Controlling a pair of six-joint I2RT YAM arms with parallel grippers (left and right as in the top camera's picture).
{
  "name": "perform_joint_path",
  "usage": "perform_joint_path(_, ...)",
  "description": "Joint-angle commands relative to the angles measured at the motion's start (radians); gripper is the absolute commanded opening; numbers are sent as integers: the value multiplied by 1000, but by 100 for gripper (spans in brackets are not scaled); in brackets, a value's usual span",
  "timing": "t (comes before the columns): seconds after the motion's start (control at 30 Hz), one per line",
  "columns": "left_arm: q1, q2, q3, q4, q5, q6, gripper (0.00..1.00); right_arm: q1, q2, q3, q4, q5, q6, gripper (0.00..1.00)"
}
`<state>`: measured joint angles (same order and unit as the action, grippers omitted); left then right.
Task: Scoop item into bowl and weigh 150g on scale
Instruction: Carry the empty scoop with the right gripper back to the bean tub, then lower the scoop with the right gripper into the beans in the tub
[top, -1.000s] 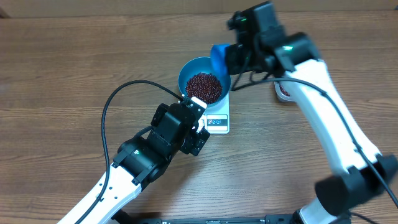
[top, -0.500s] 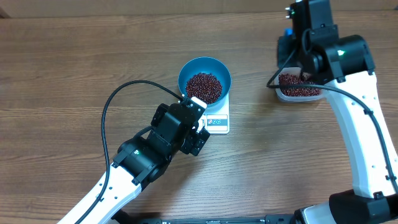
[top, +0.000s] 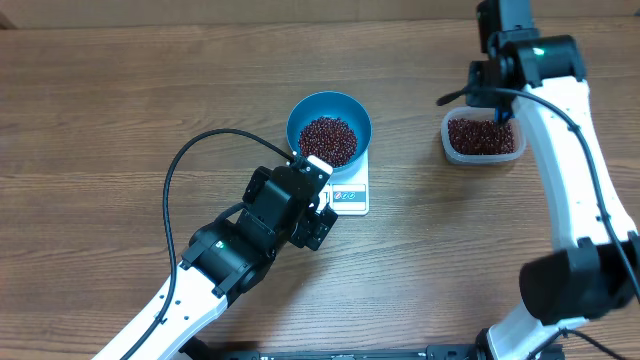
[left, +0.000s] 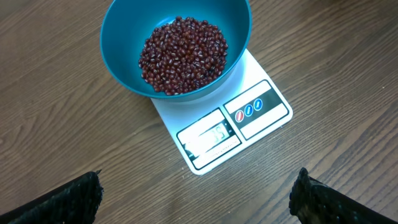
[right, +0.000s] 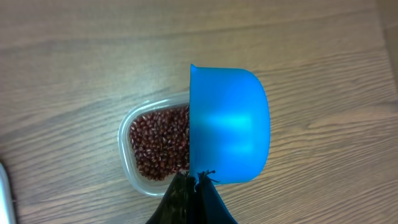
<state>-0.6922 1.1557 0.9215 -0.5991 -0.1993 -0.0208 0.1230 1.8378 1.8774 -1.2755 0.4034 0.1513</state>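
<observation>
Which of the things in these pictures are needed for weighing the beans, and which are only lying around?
Needed: round teal-blue bowl, dark red-brown beans, flat white square scale, bright blue plastic scoop, clear plastic tub.
Only there: black cable, wooden table.

Blue scoop (right: 229, 127) above clear tub (right: 123, 149) — wooden table (top: 100, 100)
</observation>
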Motion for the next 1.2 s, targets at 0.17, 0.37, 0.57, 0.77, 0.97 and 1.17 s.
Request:
perform_joint_path(0.17,-2,-11,-10,0,-11,-10,100,-3,39,-14,-6,16,18,4)
perform_joint_path(0.37,-2,-11,-10,0,-11,-9,100,-3,39,-22,-11,15,32,4)
perform_joint_path(0.57,-2,-11,-10,0,-11,-9,100,-3,39,-43,-12,15,36,4)
perform_joint_path(0.77,-2,-11,-10,0,-11,-10,100,-3,39,-101,15,15,36,4)
perform_joint_path(0.97,-2,-11,-10,0,-11,-10,100,-3,39,-157,50,15,36,4)
perform_joint_path(1.17,-2,-11,-10,0,-11,-10,100,-3,39,-189,71,15,36,4)
